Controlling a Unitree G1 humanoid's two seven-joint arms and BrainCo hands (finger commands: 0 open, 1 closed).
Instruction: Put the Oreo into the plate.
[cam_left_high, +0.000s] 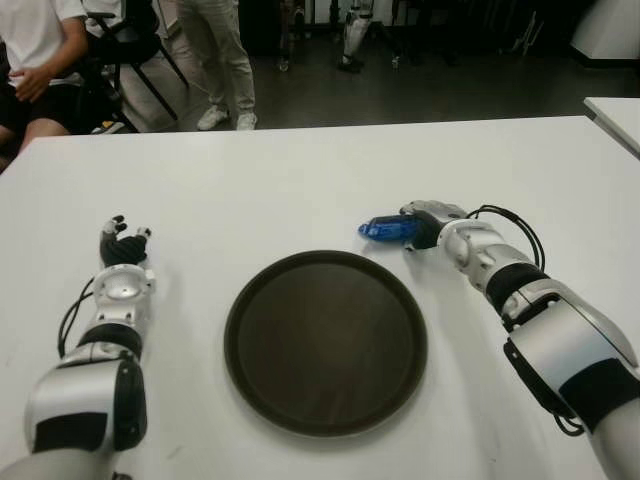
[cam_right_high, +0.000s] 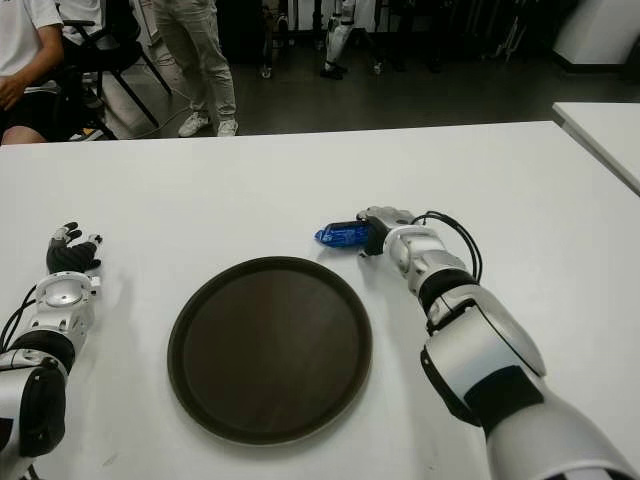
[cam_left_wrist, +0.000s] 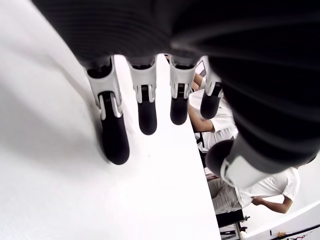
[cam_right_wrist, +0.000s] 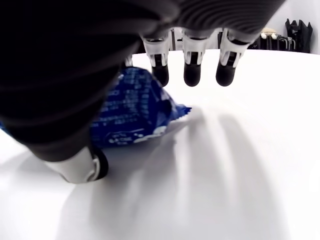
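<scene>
The Oreo (cam_left_high: 383, 229) is a small blue packet lying on the white table (cam_left_high: 300, 180), just beyond the far right rim of the round dark brown plate (cam_left_high: 325, 340), which holds nothing. My right hand (cam_left_high: 425, 225) is at the packet's right end. In the right wrist view the packet (cam_right_wrist: 132, 112) lies under the palm, the fingers (cam_right_wrist: 192, 70) stretch out straight above it, and the thumb (cam_right_wrist: 82, 167) is down beside it, not closed on it. My left hand (cam_left_high: 122, 245) shows left of the plate with its fingers (cam_left_wrist: 145, 115) extended and holding nothing.
Beyond the table's far edge a person sits on a chair (cam_left_high: 40, 60) at the left and another stands (cam_left_high: 220, 60) nearby. The corner of a second white table (cam_left_high: 615, 115) shows at the far right.
</scene>
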